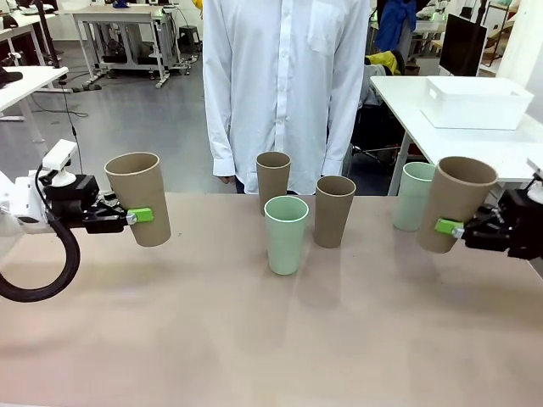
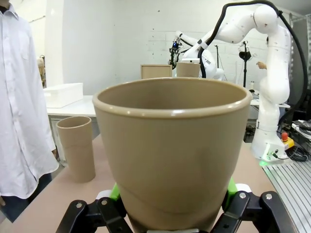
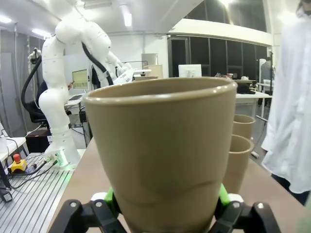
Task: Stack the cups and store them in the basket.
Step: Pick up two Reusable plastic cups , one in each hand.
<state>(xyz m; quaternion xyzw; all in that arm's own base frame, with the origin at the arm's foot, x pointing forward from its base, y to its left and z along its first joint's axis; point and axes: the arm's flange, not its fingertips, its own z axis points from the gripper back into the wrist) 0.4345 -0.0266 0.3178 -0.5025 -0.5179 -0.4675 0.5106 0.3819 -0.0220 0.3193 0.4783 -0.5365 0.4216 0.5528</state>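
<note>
Six cups [image 1: 286, 233] near-vertical, mouths up.

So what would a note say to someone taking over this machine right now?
Left jaws: shut on a grey-brown cup, tilted.
Right jaws: shut on a second grey-brown cup, tilted.
Standing on the table, unstacked: far grey-brown cup, near grey-brown cup, middle mint cup, right mint cup.
Basket: on the white side table, far right.
Done: two cups gripped.
Left: stack all six, store them in the basket.

Bright, even overhead light leaves only faint, soft shadows on the table [image 1: 212, 339] beside the middle mint cup [image 1: 286, 233]; the wrist views bow at their edges.
</note>
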